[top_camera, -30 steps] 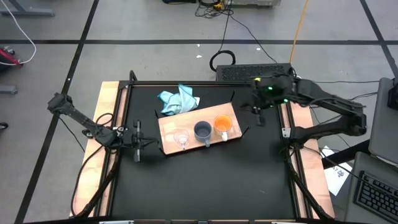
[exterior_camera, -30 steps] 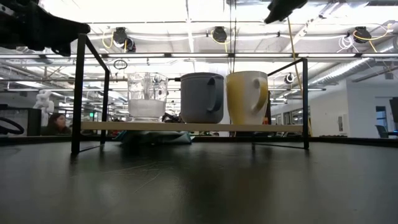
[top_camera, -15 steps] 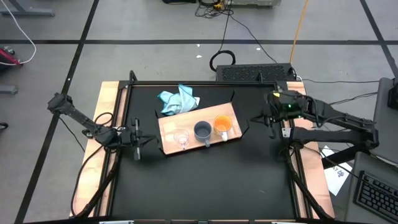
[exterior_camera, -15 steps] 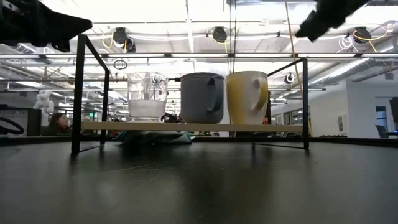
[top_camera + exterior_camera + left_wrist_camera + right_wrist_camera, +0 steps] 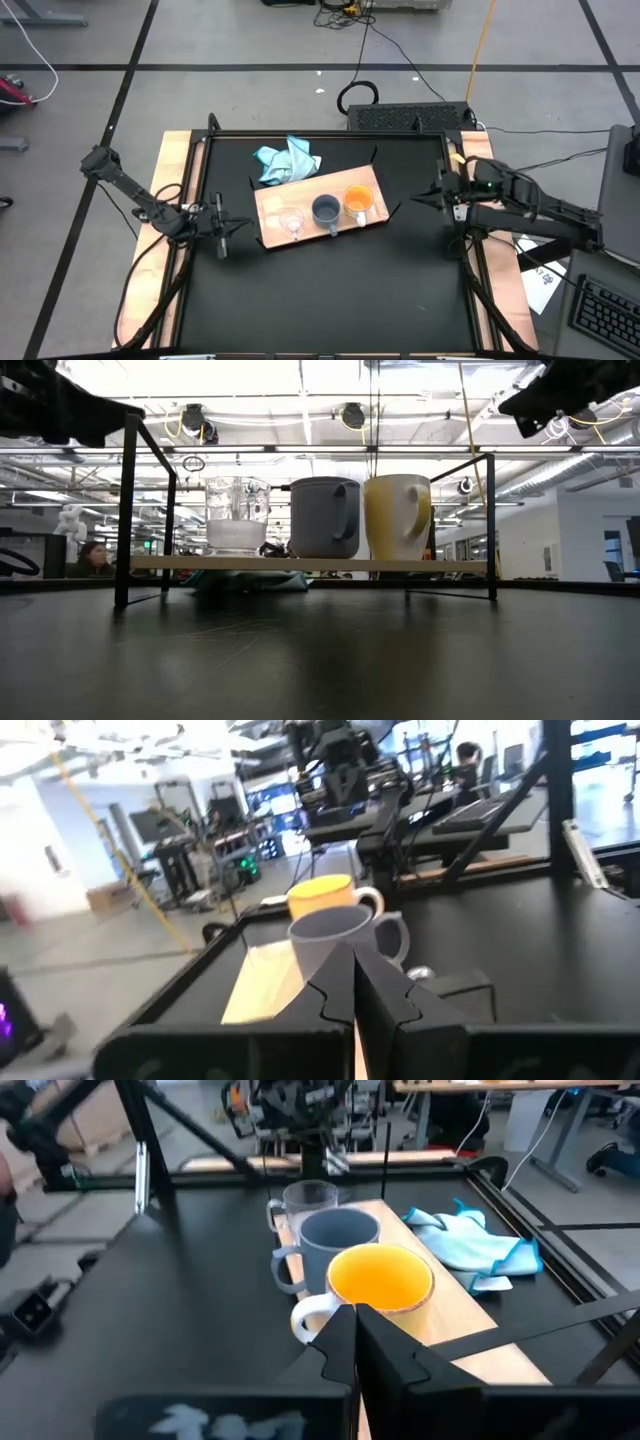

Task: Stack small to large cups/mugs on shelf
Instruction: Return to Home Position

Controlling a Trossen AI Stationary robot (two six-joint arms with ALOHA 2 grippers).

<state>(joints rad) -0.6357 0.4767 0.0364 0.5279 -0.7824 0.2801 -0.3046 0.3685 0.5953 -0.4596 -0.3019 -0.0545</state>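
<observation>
Three cups stand upright in a row on the wooden shelf (image 5: 300, 200): the clear glass cup (image 5: 291, 222), the grey-blue mug (image 5: 326, 210) and the orange mug (image 5: 358, 199). The low view shows the glass cup (image 5: 237, 512), the grey-blue mug (image 5: 324, 517) and the orange mug (image 5: 397, 517) resting on their bases on the board (image 5: 300, 564). My left gripper (image 5: 222, 227) is shut and empty at the table's left, beside the shelf. My right gripper (image 5: 418, 197) is shut and empty at the table's right, clear of the shelf.
A light blue cloth (image 5: 287, 162) lies crumpled on the table just behind the shelf. Black metal frame rails (image 5: 330, 133) run along the table's edges. The dark table top (image 5: 330, 290) in front of the shelf is bare.
My right gripper has drawn away from the shelf toward the table's right edge and a little toward the near side, and its arm has folded back. The cups and the left arm have kept still.
</observation>
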